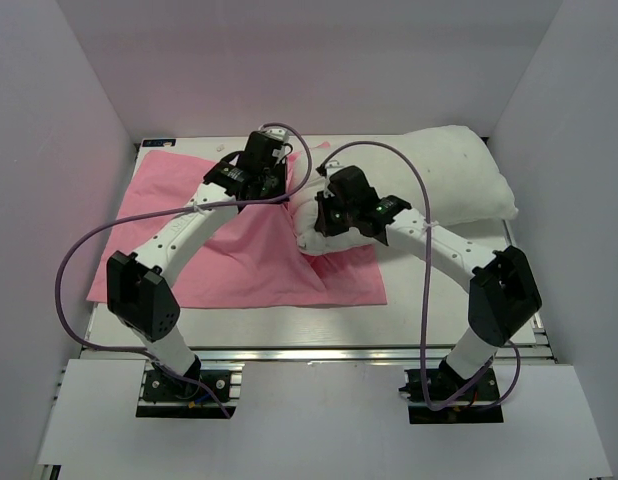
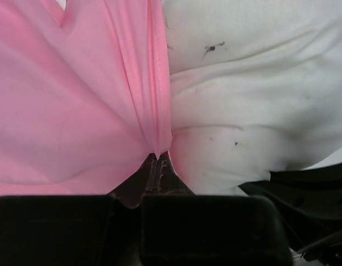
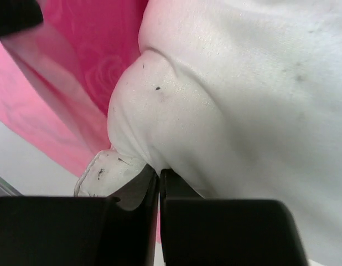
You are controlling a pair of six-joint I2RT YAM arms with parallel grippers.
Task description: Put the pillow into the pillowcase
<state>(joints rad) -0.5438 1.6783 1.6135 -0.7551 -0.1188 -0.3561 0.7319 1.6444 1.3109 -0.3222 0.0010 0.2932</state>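
Observation:
The pink pillowcase lies flat on the left half of the table, its right edge raised. My left gripper is shut on that pink hem, lifting it beside the pillow. The white pillow lies from the back right toward the centre. Its near corner rests at the pillowcase's opening, where the shiny rose-patterned inside shows. My right gripper is shut on the pillow fabric at that corner. The pillow also fills the right side of the left wrist view.
White walls enclose the table on three sides. The table's metal front rail runs along the near edge. The purple cables loop over both arms.

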